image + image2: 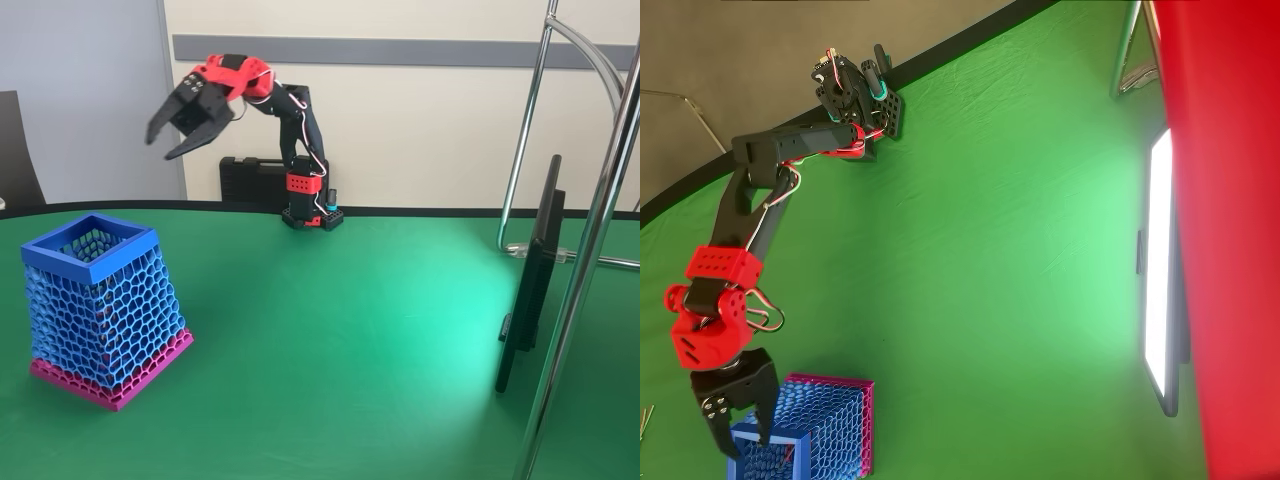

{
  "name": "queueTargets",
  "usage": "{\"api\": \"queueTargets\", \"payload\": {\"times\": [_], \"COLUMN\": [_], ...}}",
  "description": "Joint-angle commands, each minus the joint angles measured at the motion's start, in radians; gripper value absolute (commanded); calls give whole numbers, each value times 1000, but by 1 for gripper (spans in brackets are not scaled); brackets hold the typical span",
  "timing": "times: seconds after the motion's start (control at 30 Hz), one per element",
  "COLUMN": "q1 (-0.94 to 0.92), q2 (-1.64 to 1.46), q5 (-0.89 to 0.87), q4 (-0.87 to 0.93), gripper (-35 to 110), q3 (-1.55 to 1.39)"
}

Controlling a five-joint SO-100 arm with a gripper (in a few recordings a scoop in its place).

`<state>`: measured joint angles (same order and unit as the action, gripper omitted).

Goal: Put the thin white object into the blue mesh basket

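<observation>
The blue mesh basket [100,300] stands on the green table at the left, with a solid blue rim and a pink base. My red and black gripper [160,147] hangs open high above the table, up and to the right of the basket, and nothing shows between its fingers. In the overhead view the gripper [743,435] overlaps the rim of the basket [825,420]. A few thin pale strands [645,420] lie at that view's left edge, on the green cloth; I cannot tell whether they are the thin white object.
The arm's base [310,215] sits at the table's far edge, with a black case [250,180] behind it. At the right a dark flat panel [530,280] stands on edge among chrome tubes [600,250]. A blurred red shape [1230,200] covers the overhead view's right side.
</observation>
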<state>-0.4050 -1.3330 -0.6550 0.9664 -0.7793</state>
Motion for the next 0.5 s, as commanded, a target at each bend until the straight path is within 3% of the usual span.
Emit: {"api": "queueTargets", "payload": {"times": [0.0, 0.47], "q1": [46, 259], "q2": [-170, -844], "q5": [28, 244], "q4": [5, -66], "gripper": [15, 7], "q3": [-130, -986]}}
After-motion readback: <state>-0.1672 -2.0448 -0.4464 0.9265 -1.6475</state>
